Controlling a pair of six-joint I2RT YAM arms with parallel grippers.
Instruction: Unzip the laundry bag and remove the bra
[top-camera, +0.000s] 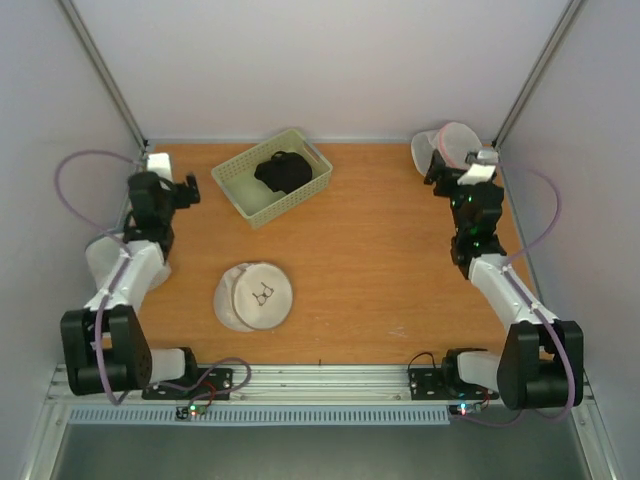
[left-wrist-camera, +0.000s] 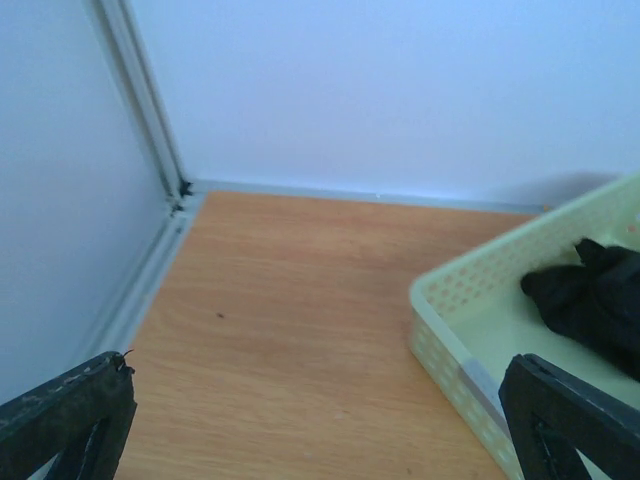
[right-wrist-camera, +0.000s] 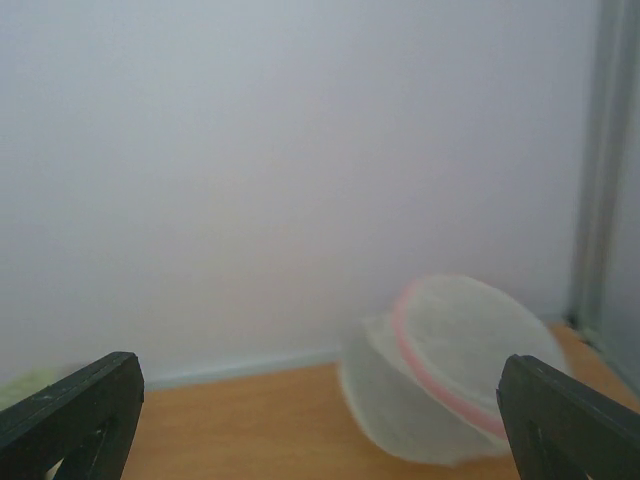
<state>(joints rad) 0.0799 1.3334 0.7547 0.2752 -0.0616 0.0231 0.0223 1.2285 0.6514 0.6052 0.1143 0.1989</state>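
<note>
Laundry bag (top-camera: 254, 296) lay flat on the wooden surface (top-camera: 380, 260), near the front edge and left of centre, with a small dark bra-shaped outline (top-camera: 263, 294) on the top face; whether the zip was open could not be told. Neither arm touched it. Left tool (top-camera: 190, 190) was at the far left of the surface, well apart from the bag, fingers (left-wrist-camera: 70, 415) spread wide with nothing between them, just beside a pale green basket (top-camera: 232, 197) that held a black garment (top-camera: 283, 170). Right tool (top-camera: 440, 168) was at the far right corner, fingers (right-wrist-camera: 570, 415) likewise spread wide and holding nothing, facing a white mesh bag with a pink zip (right-wrist-camera: 450, 370) that stood tilted near the back wall. Wrist view of that bag was blurred.
</note>
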